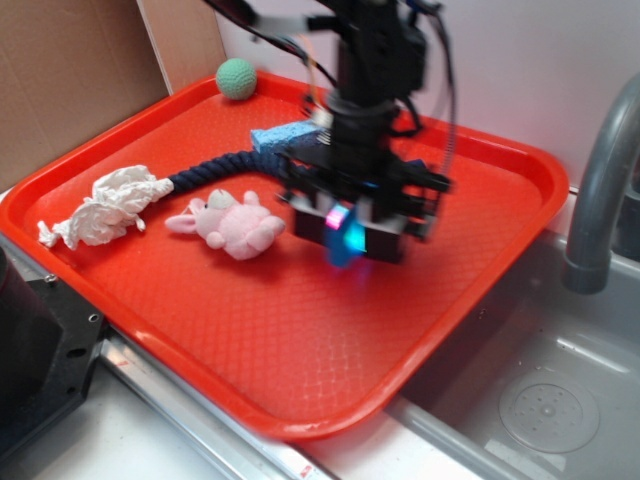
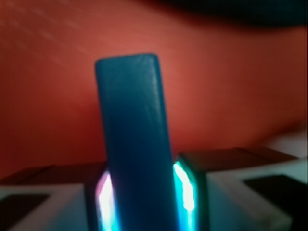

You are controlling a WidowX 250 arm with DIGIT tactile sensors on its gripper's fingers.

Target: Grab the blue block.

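The jaws are clamped on the blue block (image 2: pixel 137 144), which stands up between the two lit fingers (image 2: pixel 185 192) of the gripper (image 1: pixel 352 232). The block hangs above the middle of the red tray (image 1: pixel 300 350), slightly toward its right edge. Just left lies a pink plush bunny (image 1: pixel 228 222). Behind the gripper sits a light-blue sponge (image 1: pixel 285 136), with a green ball (image 1: pixel 237 77) at the far edge.

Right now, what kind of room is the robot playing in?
Probably a kitchen-style play setup. A red tray sits next to a metal sink with a grey faucet. On the tray are toys like a pink bunny and a green ball. The tool holds the blue block.
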